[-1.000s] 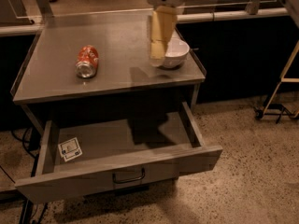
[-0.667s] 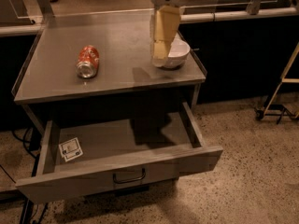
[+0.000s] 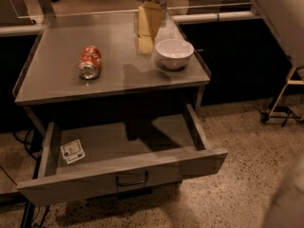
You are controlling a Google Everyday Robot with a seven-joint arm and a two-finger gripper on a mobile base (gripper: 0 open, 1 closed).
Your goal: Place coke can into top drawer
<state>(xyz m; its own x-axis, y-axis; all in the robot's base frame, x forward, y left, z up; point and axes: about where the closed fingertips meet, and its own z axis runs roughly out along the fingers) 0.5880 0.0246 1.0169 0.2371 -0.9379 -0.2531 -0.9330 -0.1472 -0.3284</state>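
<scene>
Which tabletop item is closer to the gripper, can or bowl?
The white bowl, just right of the gripper over the table rear; the coke can lies on its side farther off, left.

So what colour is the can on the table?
The can is red-orange with white lettering, clearest in the camera view; the gripper hangs beside the bowl.

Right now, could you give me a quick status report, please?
Gripper over tabletop, beside white bowl. Coke can lying on its side, ungripped. Top drawer open.
</scene>
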